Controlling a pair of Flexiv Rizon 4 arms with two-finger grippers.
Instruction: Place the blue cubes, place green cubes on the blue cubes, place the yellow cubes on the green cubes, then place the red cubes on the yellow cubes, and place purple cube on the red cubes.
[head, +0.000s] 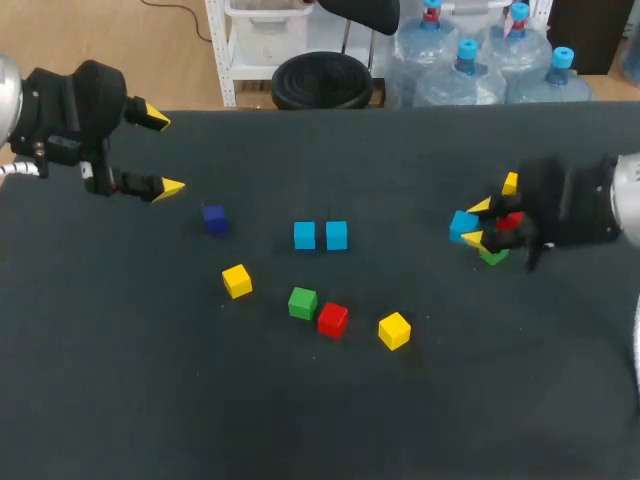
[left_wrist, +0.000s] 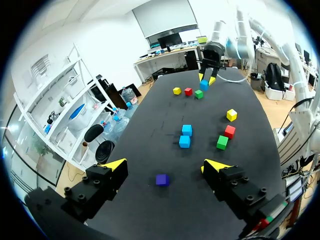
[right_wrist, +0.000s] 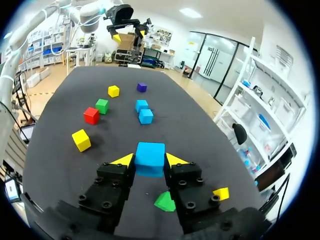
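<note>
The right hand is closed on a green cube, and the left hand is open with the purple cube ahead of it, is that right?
No. The right hand is closed on a blue cube, not a green one; the right wrist view shows it between the yellow tips. The left hand is open with the purple cube ahead of it.

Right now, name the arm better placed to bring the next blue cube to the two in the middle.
Right. The right end effector is shut on a blue cube, with the middle blue pair ahead of it. The left end effector hangs open and empty near the purple cube.
</note>
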